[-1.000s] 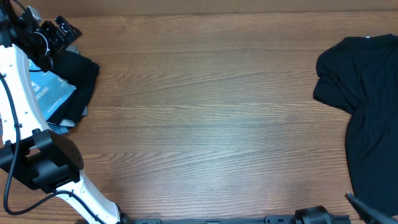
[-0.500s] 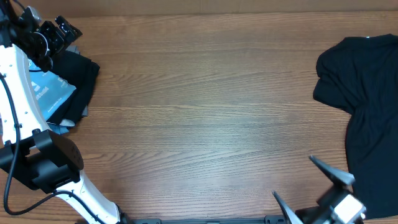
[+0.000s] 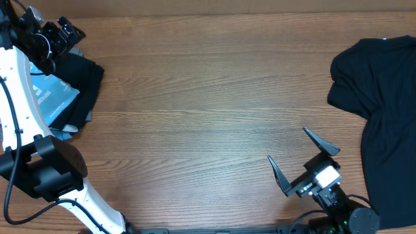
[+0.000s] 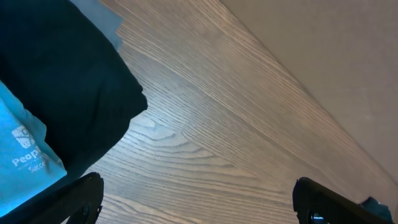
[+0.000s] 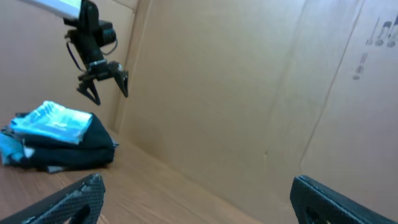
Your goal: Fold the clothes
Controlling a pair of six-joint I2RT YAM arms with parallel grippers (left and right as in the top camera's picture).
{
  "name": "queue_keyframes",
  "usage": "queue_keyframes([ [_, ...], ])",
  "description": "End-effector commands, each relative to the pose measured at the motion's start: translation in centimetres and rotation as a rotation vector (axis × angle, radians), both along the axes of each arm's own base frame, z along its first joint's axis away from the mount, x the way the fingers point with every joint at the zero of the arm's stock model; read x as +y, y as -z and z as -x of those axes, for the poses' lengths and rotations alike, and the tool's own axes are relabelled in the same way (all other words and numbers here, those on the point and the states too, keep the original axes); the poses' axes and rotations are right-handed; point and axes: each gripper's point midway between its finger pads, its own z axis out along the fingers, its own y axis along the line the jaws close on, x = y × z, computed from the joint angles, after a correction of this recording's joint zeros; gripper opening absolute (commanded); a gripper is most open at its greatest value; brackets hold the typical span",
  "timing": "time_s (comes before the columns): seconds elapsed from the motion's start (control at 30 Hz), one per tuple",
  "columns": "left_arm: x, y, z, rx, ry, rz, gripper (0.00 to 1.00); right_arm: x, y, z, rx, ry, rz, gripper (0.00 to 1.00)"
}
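The right gripper (image 3: 286, 143) is holding its two fingers wide apart, and nothing is sitting between them. This gripper is the thing that is changing. A second ago it was hiding off the bottom edge of the table (image 3: 208, 97). Now it is sliding up over the bare wood, near the black shirt (image 3: 383, 97) but not touching it.

The left gripper (image 5: 109, 92) is also spreading its fingers wide with nothing in them. It is hanging in the same spot as before, above the pile of dark clothes (image 3: 84, 78) at the far left.

I think the blue T-shirt (image 3: 55, 97) is finished with, since no gripper is holding it. The right arm is maybe getting ready for a new job, perhaps the black shirt.

The blue T-shirt is lying at the far left of the table, on top of that dark pile. It is looking folded into a small packet, light blue and thin, with white letters showing on it. From the right wrist view it is looking a bit lumpy on top. I am not seeing any red mark on it.
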Motion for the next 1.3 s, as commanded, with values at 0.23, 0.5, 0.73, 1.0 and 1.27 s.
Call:
queue_keyframes([
  [0.23, 0.0, -0.4, 0.0, -0.010, 0.000, -0.008, 1.00, -0.6, 3.5, -1.6, 0.077, 0.051, -0.005, 1.00],
  [0.5, -0.1, -0.4, -0.1, -0.010, 0.002, -0.007, 1.00, -5.5, 4.3, -4.2, 0.308, 0.251, -0.401, 1.00],
  [0.73, -0.1, -0.4, -0.1, -0.011, 0.003, -0.008, 1.00, -6.9, 7.9, -5.2, 0.421, 0.377, -0.352, 1.00],
  [1.0, -0.2, -0.4, -0.1, -0.010, 0.003, -0.007, 1.00, -8.4, 10.4, -5.5, 0.502, 0.486, -0.340, 1.00],
  [1.27, -0.2, -0.4, -0.1, -0.010, 0.003, -0.007, 1.00, -8.4, 10.3, -5.5, 0.502, 0.486, -0.340, 1.00],
])
